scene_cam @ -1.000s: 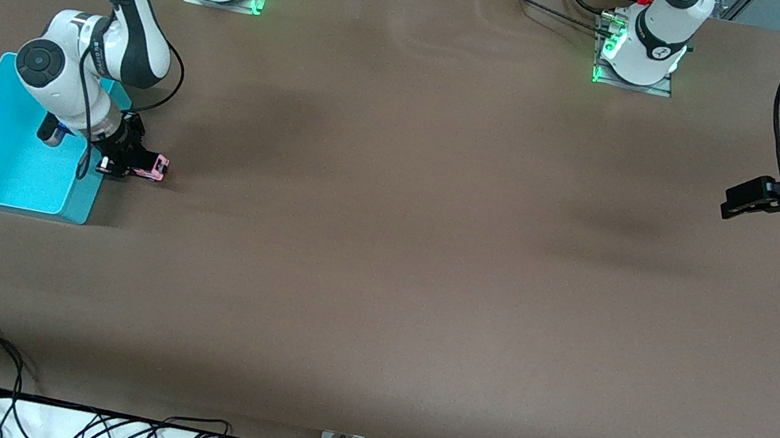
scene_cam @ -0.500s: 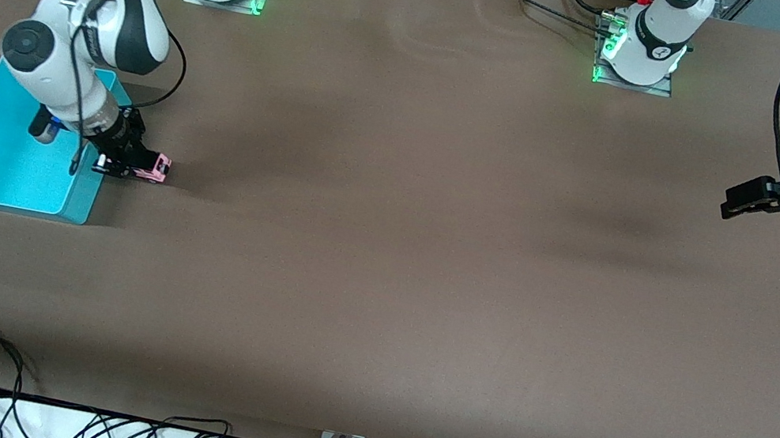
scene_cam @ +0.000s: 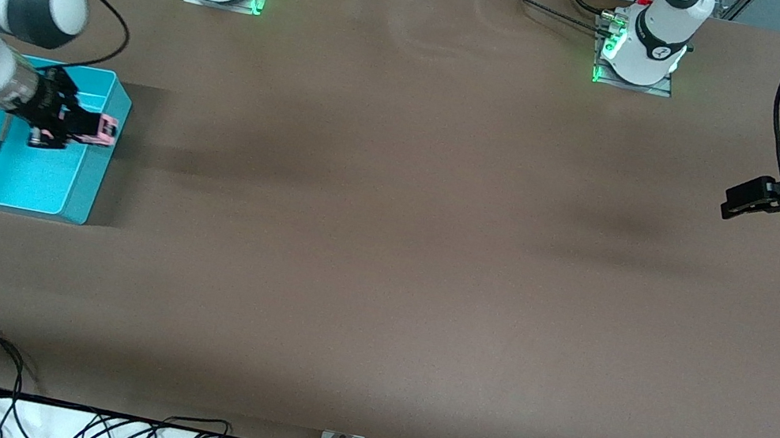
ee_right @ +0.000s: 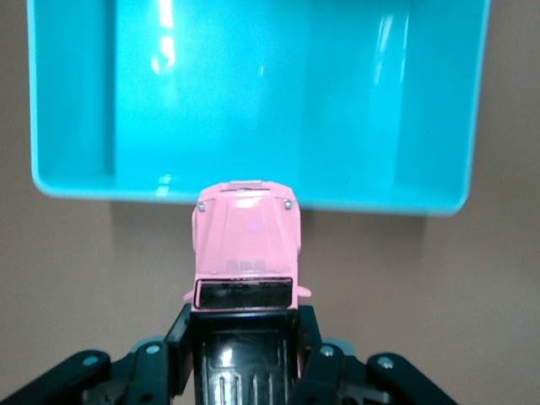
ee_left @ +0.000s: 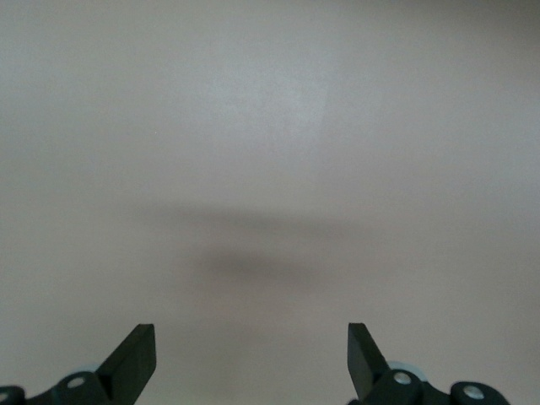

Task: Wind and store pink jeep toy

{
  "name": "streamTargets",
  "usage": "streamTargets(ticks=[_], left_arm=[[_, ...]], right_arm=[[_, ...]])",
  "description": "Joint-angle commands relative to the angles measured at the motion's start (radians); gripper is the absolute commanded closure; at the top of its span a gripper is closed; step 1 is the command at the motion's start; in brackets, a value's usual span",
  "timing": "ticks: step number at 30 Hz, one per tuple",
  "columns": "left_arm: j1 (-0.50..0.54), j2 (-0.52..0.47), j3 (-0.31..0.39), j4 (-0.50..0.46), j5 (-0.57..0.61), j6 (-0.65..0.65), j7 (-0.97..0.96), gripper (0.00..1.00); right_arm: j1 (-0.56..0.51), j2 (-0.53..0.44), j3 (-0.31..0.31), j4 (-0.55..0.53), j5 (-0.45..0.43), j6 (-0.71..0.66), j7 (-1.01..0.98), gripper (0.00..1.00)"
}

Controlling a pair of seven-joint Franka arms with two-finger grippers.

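The right arm's black two-finger hand (scene_cam: 81, 126) is up in the air with the small light pink jeep toy with its black roof (scene_cam: 104, 129) clamped between its fingers. It holds the toy by the rear half, so the pink bonnet sticks out ahead of the fingertips. From across the bench, the jeep hangs over the rim of the shallow turquoise plastic bin (scene_cam: 81, 197), at the edge of the bin that faces the middle of the bench. The right wrist view looks straight down past the jeep (ee_right: 246, 245) and shows its nose just reaching the bin's wall (ee_right: 253, 201), with most of the toy's body over bare brown bench and the bin's glossy floor open below.

The bin sits at the right arm's end of the brown bench (scene_cam: 384, 250).

The left arm waits at its own end, its black hand (scene_cam: 738, 200) raised over bare bench. Its two fingers (ee_left: 135, 359) stand wide apart with nothing between them.
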Motion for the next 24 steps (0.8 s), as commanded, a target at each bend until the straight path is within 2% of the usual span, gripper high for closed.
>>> streamTargets(ticks=[1,5,12,24], left_arm=[[-0.008,-0.015,0.01,-0.012,-0.017,0.001,0.011,0.0],[-0.008,-0.015,0.01,-0.012,-0.017,0.001,0.01,0.0],[-0.008,-0.013,0.01,-0.012,-0.015,0.001,0.01,0.0],[-0.008,-0.013,0.01,-0.012,-0.015,0.001,0.01,0.0]], right_arm=[[-0.001,-0.01,-0.083,0.018,0.005,-0.042,-0.185,0.77],[-0.006,0.005,-0.138,0.015,0.005,-0.031,-0.289,0.77],[-0.012,0.08,-0.186,-0.009,0.008,0.067,-0.329,0.77],[-0.06,0.186,-0.19,-0.12,0.012,0.346,-0.328,0.75]])
